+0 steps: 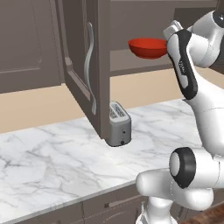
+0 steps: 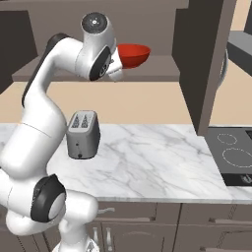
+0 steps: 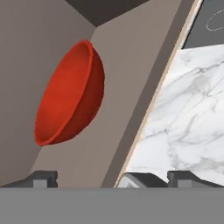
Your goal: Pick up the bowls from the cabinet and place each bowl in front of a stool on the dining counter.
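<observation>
Jaws: spread wide, gripping nothing; gripper (image 3: 112,177) level with the cabinet (image 1: 83,65) shelf. Red bowl (image 3: 70,94): upright on that shelf, just ahead of the fingertips (image 3: 43,177), untouched. Toaster (image 2: 82,134): below, on the marble worktop (image 2: 147,162).

Both base views look forward and down from behind the arm, left and right, sharing the marble worktop (image 1: 52,162), toaster (image 2: 82,134) and red bowl (image 1: 148,47), which the rolled hand view faces closely.
</observation>
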Controlling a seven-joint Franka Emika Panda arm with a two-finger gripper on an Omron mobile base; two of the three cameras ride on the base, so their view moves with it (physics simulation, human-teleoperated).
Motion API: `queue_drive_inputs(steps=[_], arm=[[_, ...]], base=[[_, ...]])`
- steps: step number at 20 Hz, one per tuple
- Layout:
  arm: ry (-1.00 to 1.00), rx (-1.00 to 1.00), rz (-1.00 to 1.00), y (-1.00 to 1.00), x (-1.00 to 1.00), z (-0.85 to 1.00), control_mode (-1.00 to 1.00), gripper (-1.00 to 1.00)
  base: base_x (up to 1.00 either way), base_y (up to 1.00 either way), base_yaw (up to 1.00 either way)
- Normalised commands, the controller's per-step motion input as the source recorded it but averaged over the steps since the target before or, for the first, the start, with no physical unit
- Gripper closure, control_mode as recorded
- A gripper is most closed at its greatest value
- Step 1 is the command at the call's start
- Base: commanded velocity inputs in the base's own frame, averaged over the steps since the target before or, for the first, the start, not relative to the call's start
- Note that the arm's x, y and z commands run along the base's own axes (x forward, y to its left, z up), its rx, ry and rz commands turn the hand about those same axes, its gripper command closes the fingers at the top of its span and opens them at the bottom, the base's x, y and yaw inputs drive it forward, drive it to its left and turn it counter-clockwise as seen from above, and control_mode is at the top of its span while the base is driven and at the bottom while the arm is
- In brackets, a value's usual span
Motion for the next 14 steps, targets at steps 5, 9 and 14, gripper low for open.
queue_drive_inputs(steps=[5, 9, 14], arm=[[0.0, 0.03, 0.0, -0.06, 0.49, -0.01, -1.0, -1.0], [0.0, 0.0, 0.0, 0.0, 0.45, -0.39, -1.0, -1.0], [0.0, 0.0, 0.0, -0.03, 0.55, -0.32, -1.0, -1.0]], base=[[0.0, 0.0, 0.0], [0.0, 0.0, 0.0], [0.0, 0.0, 0.0]])
